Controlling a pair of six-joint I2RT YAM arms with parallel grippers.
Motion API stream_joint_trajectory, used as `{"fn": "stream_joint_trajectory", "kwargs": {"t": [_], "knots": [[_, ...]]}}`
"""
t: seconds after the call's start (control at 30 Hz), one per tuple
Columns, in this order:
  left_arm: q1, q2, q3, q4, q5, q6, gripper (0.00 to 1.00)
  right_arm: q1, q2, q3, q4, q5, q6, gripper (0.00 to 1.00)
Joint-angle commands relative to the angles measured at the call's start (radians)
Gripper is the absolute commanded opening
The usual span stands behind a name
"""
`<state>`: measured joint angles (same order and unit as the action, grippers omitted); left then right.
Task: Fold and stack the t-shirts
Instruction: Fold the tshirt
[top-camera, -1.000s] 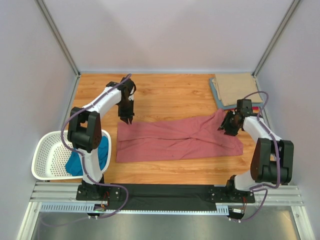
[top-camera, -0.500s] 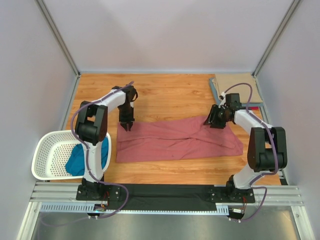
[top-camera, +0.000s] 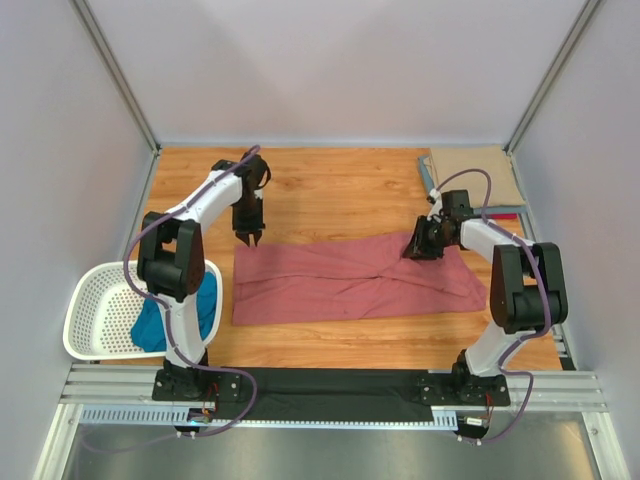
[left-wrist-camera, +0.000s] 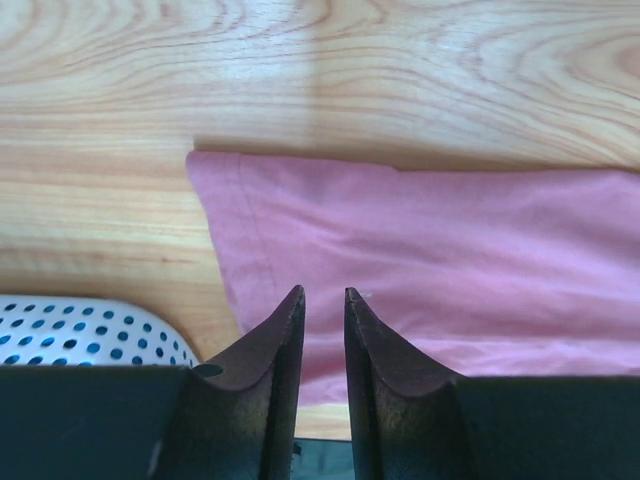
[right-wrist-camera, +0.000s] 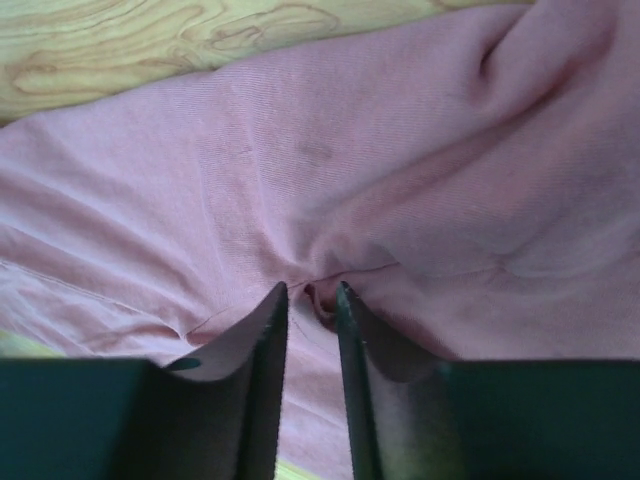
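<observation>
Wooden table (top-camera: 340, 190), plain white walls (top-camera: 340, 70)

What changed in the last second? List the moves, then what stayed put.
The right end effector slid left along the far edge of the rose-red t-shirt toward its middle, jaws narrowing around a cloth pucker; grip unclear. The left end effector dipped toward the shirt's left corner, then rose back. The shirt, white basket, teal t-shirt and folded stack stayed put.
</observation>
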<state>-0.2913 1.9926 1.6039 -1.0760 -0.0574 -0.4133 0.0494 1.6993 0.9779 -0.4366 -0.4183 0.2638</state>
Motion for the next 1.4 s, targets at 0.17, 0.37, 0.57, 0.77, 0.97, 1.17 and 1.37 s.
{"fn": "stream_joint_trajectory", "kwargs": {"t": [0.17,0.37,0.57,0.77,0.97,1.17,1.37], "knots": [[0.003,-0.069,0.019,-0.015,-0.021,0.019,0.31,0.006,-0.067,-0.025,0.013,0.003,-0.003,0.04],[0.001,-0.081,0.011,-0.009,-0.019,0.019,0.31,0.041,-0.191,-0.076,-0.065,0.035,0.015,0.0],[0.001,-0.097,0.001,-0.004,-0.005,0.014,0.31,0.089,-0.293,-0.18,-0.067,0.073,0.087,0.0],[0.001,-0.141,-0.039,0.004,-0.01,0.013,0.31,0.19,-0.41,-0.263,-0.157,0.24,0.254,0.1],[-0.012,-0.187,-0.068,-0.01,-0.025,0.031,0.32,0.19,-0.578,-0.263,-0.274,0.342,0.319,0.26],[-0.037,-0.224,-0.119,0.062,0.102,0.028,0.33,0.179,-0.627,-0.217,-0.257,0.476,0.336,0.28],[-0.04,-0.164,-0.179,0.093,0.116,-0.01,0.33,0.112,-0.454,-0.228,-0.145,0.572,0.318,0.25]]}}
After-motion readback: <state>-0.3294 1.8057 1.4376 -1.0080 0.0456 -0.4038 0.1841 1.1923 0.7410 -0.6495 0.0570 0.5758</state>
